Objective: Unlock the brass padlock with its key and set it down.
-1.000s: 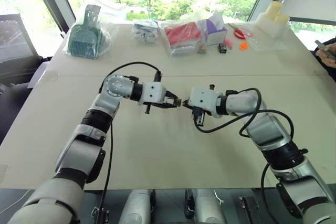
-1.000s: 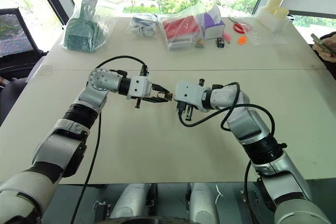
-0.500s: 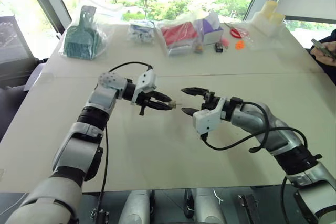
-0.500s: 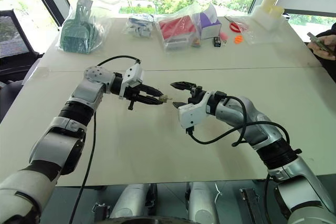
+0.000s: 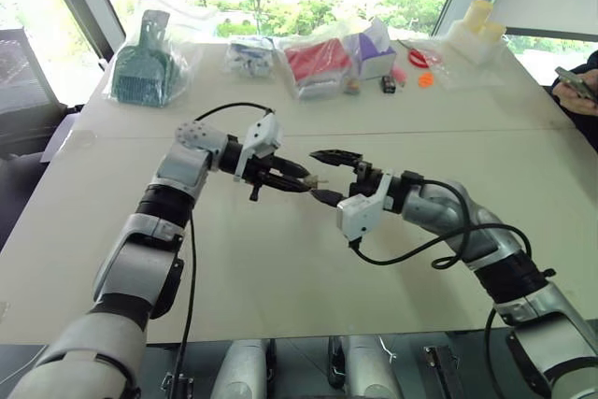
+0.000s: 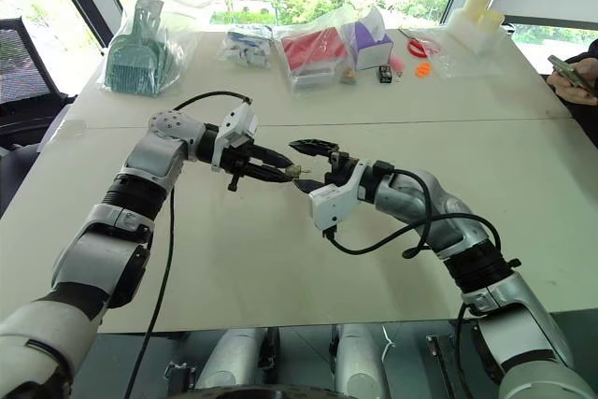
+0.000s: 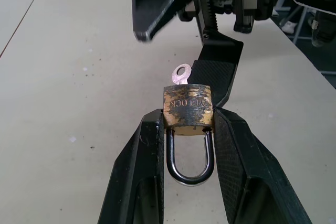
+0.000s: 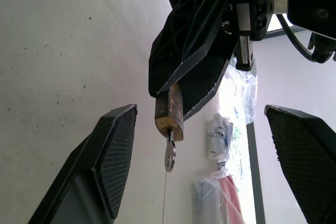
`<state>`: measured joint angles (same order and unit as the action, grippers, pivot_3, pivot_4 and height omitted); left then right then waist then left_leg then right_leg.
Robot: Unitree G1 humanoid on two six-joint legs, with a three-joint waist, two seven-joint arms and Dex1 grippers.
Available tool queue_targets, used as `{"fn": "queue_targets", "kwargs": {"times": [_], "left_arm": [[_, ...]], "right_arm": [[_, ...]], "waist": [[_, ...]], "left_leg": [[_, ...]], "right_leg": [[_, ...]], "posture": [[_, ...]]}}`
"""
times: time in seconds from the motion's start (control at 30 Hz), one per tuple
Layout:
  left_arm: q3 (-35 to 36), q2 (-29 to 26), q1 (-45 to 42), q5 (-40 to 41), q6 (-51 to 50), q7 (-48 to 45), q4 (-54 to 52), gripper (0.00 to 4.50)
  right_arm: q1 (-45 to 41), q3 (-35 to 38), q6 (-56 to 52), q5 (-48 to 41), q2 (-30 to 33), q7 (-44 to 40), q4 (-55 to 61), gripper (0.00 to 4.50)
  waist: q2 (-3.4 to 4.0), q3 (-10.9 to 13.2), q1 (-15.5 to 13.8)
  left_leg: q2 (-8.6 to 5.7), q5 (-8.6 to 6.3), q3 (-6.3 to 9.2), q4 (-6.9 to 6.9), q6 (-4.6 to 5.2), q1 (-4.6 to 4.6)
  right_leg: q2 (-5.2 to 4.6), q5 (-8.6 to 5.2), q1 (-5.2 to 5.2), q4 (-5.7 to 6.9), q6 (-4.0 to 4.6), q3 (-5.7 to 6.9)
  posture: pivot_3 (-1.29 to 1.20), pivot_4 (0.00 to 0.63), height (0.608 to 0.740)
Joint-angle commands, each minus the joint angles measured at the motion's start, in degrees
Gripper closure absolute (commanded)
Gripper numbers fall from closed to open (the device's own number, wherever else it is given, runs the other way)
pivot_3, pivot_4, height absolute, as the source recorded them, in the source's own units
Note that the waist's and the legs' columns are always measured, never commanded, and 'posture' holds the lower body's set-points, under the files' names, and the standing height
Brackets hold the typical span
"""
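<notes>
Left wrist view: the small brass padlock (image 7: 188,111) with silvery shackle is pinched by the left gripper (image 7: 186,129); since a second ago, the right gripper (image 8: 210,156), at 12 o'clock, is spread off the key (image 7: 181,73).

Our left gripper (image 7: 186,129) is clamped on the padlock (image 7: 188,110); our right gripper (image 8: 210,145) faces it just beside, fingers spread either side, both arms raised.
</notes>
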<state>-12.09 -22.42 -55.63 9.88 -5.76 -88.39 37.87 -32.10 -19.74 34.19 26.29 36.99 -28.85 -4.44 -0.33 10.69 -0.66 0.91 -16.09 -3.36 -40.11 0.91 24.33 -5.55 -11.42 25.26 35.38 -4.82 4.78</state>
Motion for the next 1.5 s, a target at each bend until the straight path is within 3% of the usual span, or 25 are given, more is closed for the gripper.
{"fn": "queue_targets", "kwargs": {"times": [0.03, 0.17, 0.47, 0.73, 0.8, 0.9, 1.13, 1.5], "left_arm": [[1.16, -0.30, -0.97, 1.04, -0.13, -0.04, -2.27, 3.78], [1.07, -0.11, -0.97, 1.22, -0.50, -0.07, -2.46, 3.78], [1.66, -0.27, -1.14, 1.20, -0.77, 1.05, -2.79, 3.78], [3.85, -4.06, 0.08, 2.15, -1.14, 2.59, -4.84, 0.02], [4.99, -4.32, 0.15, 3.67, -2.05, 2.11, -5.65, 0.02], [6.38, -4.67, 0.26, 5.40, -3.62, 2.28, -6.69, 0.94], [5.92, -4.62, 1.54, 6.02, -4.26, 1.94, -7.94, 4.32], [2.39, -3.61, 5.00, 4.06, -5.25, 1.85, -9.85, 4.44]], "right_arm": [[-1.57, 0.75, 1.05, -0.15, -0.36, -0.09, 0.22, 2.33], [-1.86, 0.70, 1.71, 0.25, -0.58, -0.27, -0.22, 4.46], [-1.79, 0.99, 1.23, 0.43, -0.84, -0.71, -0.15, 4.46], [-1.47, 1.33, 0.39, 0.13, -0.72, -1.03, -0.17, 4.50], [-1.51, 1.26, 0.27, 0.09, -0.80, -1.10, -0.19, 4.50], [-1.47, 1.25, 0.06, -0.08, -0.88, -1.31, -0.01, 4.50], [-1.52, 1.35, -0.10, -0.24, -0.82, -1.58, 0.19, 4.50], [-1.61, 1.71, -0.78, -0.77, -0.66, -2.07, 0.86, 4.50]], "waist": [[0.00, 0.00, 0.00], [0.00, 0.00, 0.06], [0.00, 0.00, 0.04], [0.00, 0.00, 0.11], [0.00, 0.00, -0.06], [0.00, 0.00, -0.03], [0.00, 0.00, 0.07], [0.00, 0.00, 0.03]], "left_leg": [[0.00, 0.00, 0.00, 0.00, 0.00, 0.00], [0.00, 0.00, 0.00, 0.00, 0.00, 0.00], [0.00, 0.00, 0.00, 0.00, 0.00, 0.00], [0.01, 0.00, 0.00, 0.01, 0.00, -0.01], [0.00, 0.00, 0.00, 0.01, 0.00, -0.01], [0.00, 0.00, 0.00, 0.00, -0.01, -0.01], [0.00, 0.00, 0.00, 0.00, -0.01, -0.02], [0.00, 0.01, -0.01, 0.00, -0.01, -0.02]], "right_leg": [[0.00, 0.00, 0.00, 0.00, 0.00, 0.00], [0.00, 0.00, 0.00, 0.00, 0.00, 0.00], [0.00, 0.00, 0.00, 0.01, 0.00, -0.01], [0.00, 0.00, 0.01, 0.01, 0.00, 0.00], [0.00, 0.00, 0.00, 0.02, 0.00, 0.00], [-0.01, 0.00, -0.02, 0.01, 0.00, -0.01], [0.00, 0.00, -0.01, 0.01, 0.00, -0.01], [0.00, 0.00, -0.02, 0.03, 0.00, -0.01]], "posture": [[0.00, 0.150, 0.740], [0.00, 0.150, 0.740], [0.00, 0.150, 0.740], [0.00, 0.150, 0.740], [0.00, 0.150, 0.740], [0.00, 0.150, 0.740], [0.00, 0.150, 0.740], [0.00, 0.150, 0.740]]}}
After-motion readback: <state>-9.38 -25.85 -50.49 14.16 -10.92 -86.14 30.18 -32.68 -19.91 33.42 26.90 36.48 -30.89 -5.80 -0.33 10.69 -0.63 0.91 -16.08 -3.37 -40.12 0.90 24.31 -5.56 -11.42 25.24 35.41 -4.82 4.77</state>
